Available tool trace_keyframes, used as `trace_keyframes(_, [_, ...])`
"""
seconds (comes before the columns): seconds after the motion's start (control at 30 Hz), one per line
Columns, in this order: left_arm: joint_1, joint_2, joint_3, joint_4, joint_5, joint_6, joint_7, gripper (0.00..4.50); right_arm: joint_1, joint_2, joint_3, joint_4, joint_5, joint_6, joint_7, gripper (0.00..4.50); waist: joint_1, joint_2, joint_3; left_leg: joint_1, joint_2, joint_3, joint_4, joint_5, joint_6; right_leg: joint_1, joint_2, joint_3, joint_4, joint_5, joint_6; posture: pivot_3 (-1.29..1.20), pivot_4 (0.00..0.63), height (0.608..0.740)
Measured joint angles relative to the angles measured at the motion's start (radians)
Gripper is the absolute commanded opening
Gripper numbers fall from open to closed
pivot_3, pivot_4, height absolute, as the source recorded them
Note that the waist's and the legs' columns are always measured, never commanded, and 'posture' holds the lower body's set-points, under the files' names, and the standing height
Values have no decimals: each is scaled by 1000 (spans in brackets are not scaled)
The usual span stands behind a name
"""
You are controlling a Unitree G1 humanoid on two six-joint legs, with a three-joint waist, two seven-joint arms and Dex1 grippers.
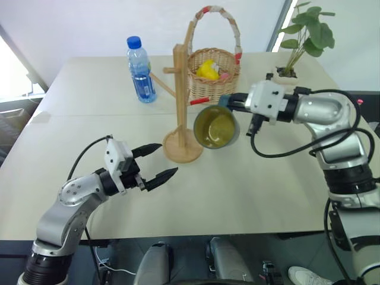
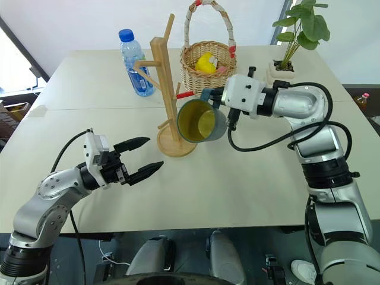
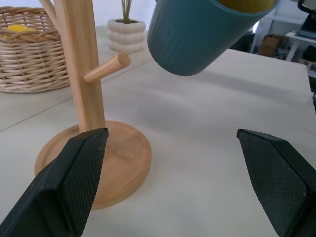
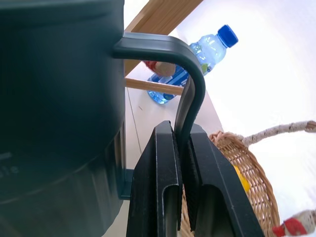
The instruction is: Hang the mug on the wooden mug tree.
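The dark teal mug point(image 1: 217, 127) with its yellow-green inside hangs above the table, tipped on its side, mouth toward me. My right gripper point(image 4: 181, 131) is shut on the mug's handle point(image 4: 190, 74). The mug is just right of the wooden mug tree point(image 1: 180, 95), close under its red-tipped peg point(image 1: 199, 101); whether they touch I cannot tell. The tree stands upright on its round base point(image 3: 118, 158). Low and in front of the tree, my left gripper point(image 1: 168, 158) is open and empty, its fingers pointing at the base.
A water bottle point(image 1: 141, 70) stands behind the tree to the left. A wicker basket point(image 1: 214, 74) with a yellow thing inside sits right behind it. A potted plant point(image 1: 303, 35) is at the back right. The table point(image 1: 249, 196) has bare room in front.
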Motion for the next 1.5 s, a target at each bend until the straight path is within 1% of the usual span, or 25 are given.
trace_keyframes(0.27, [-7,8,22,-33,-40,33,16,4500,-70,37,40,72,-39,-23,17,67,-1,0,0,0,0,0,0,0,0,0,0,0,0,0,0,0,150,740])
trace_keyframes(0.5, [-40,11,23,-36,-43,45,20,4500,-113,61,59,119,-71,-42,21,67,-1,0,0,-1,0,0,0,0,0,-1,0,0,0,0,0,0,150,740])
trace_keyframes(0.67, [-46,11,22,-36,-53,46,20,4500,-129,66,73,154,-91,-46,27,67,-1,0,0,-1,0,0,0,0,0,-1,0,0,0,0,0,0,150,740])
trace_keyframes(1.13, [-63,10,22,-37,-65,46,25,4500,-165,136,87,252,-134,-61,20,67,-1,0,0,-1,0,0,0,0,0,-1,0,0,0,0,0,0,150,740])
trace_keyframes(1.17, [-68,9,22,-37,-68,46,26,4500,-166,139,87,255,-134,-63,18,712,-1,0,0,-1,0,0,0,0,0,-1,0,0,0,0,0,0,150,740])
trace_keyframes(1.2, [-69,9,22,-37,-70,46,26,4500,-167,139,87,258,-135,-64,18,1055,-1,0,0,-1,0,0,0,0,0,-1,0,0,0,0,0,0,150,740])
trace_keyframes(1.33, [-69,9,22,-37,-77,46,28,4500,-171,138,85,263,-138,-74,5,3063,-1,0,0,-1,0,0,-1,0,0,-1,0,0,0,0,0,0,150,740])
trace_keyframes(1.4, [-69,9,22,-37,-77,45,28,4500,-172,130,81,257,-139,-80,5,3063,-2,0,0,-1,0,0,-1,0,0,-1,0,0,0,0,0,0,150,740])
trace_keyframes(1.5, [-67,8,22,-37,-77,44,29,4500,-171,85,57,220,-130,-74,6,3063,1,0,0,-1,0,0,-1,0,0,-1,-1,0,0,0,0,0,150,740])
